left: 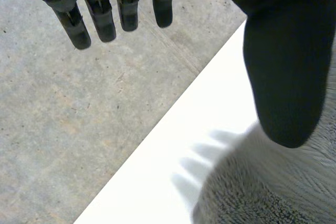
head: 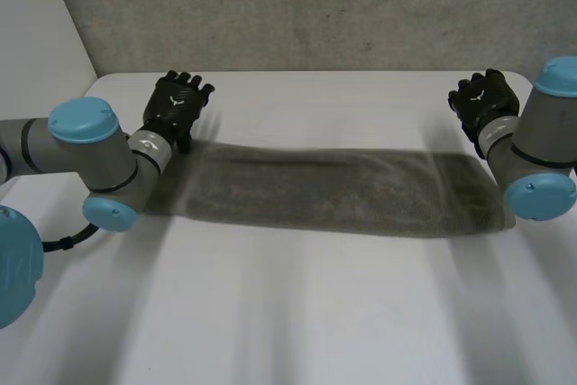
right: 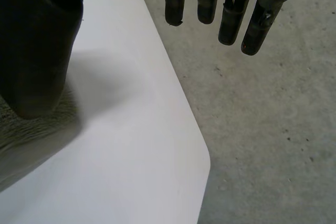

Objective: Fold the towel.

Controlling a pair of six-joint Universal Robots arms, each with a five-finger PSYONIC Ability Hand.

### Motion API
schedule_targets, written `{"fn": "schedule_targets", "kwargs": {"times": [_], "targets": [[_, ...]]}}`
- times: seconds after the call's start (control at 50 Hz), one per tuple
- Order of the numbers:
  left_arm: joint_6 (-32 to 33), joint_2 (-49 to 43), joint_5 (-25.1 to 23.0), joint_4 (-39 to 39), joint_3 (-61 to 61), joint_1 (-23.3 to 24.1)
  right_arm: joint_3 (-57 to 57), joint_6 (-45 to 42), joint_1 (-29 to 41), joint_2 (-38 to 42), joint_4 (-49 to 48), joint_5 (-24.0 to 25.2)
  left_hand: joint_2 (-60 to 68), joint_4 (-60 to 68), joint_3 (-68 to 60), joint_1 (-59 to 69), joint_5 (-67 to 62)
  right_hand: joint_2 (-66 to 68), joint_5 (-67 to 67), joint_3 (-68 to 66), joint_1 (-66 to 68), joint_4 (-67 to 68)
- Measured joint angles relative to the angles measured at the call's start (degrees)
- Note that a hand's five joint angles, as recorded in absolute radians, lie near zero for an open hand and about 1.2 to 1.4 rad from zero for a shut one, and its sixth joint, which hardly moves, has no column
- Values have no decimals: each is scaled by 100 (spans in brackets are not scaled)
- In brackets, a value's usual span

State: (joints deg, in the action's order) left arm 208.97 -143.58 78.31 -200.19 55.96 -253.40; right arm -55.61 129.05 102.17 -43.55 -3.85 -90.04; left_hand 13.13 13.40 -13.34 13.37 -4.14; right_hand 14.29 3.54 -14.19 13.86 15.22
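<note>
A grey towel [head: 325, 191] lies flat on the white table [head: 288, 313] as a long narrow strip running from left to right. My left hand [head: 178, 105] is above the table just beyond the strip's far left corner, open and holding nothing. In the left wrist view its fingers [left: 100, 17] are straight, with the thumb [left: 286, 66] over the towel's edge [left: 273, 192]. My right hand [head: 485, 101] is off the far right corner, open as well. Its fingers [right: 231, 14] are straight and its thumb [right: 37, 51] hangs above the towel's corner [right: 21, 124].
The table's far edge [left: 173, 145] and its rounded corner [right: 202, 156] lie close beyond both hands, with the concrete floor [right: 262, 129] past them. A grey floor lies behind the table. Bare table surface spreads in front of the towel.
</note>
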Motion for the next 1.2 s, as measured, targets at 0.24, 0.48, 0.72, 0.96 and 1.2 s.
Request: {"fn": "schedule_targets", "kwargs": {"times": [0.24, 0.48, 0.72, 0.96, 1.2], "targets": [[-290, 396, 43, 110, 713, -15, -422, 902, 33, -552, 45, -256, -344, -374, 362, -343, 261, 0, 0, 0, -24, 0], [-1442, 2578, -5, 12, 3144, -98, -2798, 1311, -32, -2390, 57, -5, -354, -390, 377, -359, 262, 0, 0, 0, -25, 0], [-2704, 3797, -12, -672, 4548, -134, -4018, 1500, -433, -2588, -138, 359, -355, -392, 378, -363, 262, 0, 0, 0, -25, 0], [-3457, 3925, 34, -1289, 5038, -134, -4167, 1569, -1059, -1801, -1017, 1086, -355, -392, 378, -363, 262, 1766, 1954, -1804, 1811, 1708], [-3421, 4046, 27, -1763, 5418, -260, -4010, 1563, -1566, -1567, -1225, 1207, -355, -392, 378, -363, 262, 6109, 6276, -6269, 6189, 6167]]}}
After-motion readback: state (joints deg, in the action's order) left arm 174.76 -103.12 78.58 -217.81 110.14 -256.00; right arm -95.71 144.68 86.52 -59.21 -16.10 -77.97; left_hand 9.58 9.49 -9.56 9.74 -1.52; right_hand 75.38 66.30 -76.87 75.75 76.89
